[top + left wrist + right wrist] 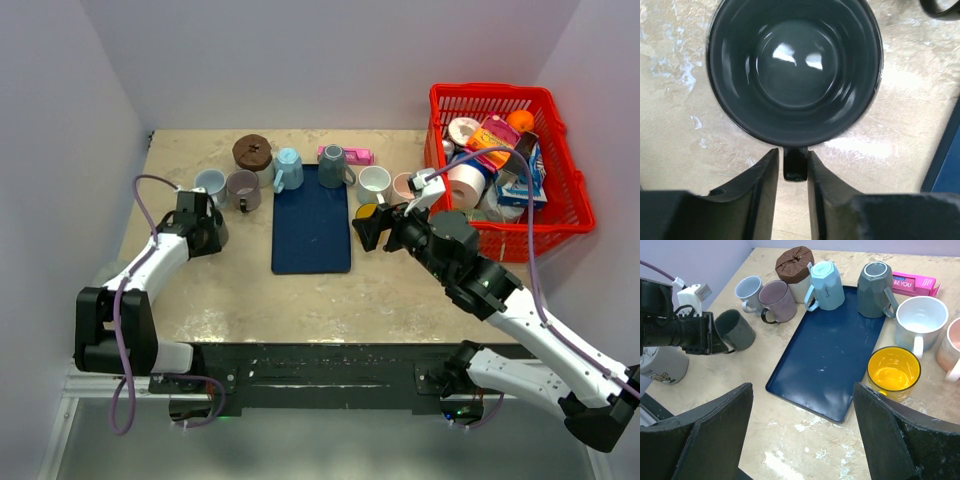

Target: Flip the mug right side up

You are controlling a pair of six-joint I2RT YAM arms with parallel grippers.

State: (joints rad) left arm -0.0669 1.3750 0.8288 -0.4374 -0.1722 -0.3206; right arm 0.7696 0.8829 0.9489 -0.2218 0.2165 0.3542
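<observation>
Near left edge of tabletop (250, 295): dark mug (795, 70) mouth-up, axis vertical, handle (795, 167) pointing straight back between fingers (765, 185) of left end effector (791, 152). Fingers close on both sides of handle; clamped or just clear, cannot tell. Right end effector (802, 390) spread wide, empty, well apart.

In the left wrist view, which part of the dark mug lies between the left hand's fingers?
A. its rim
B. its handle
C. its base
B: the handle of the mug sits between the two fingers of the left hand.
</observation>
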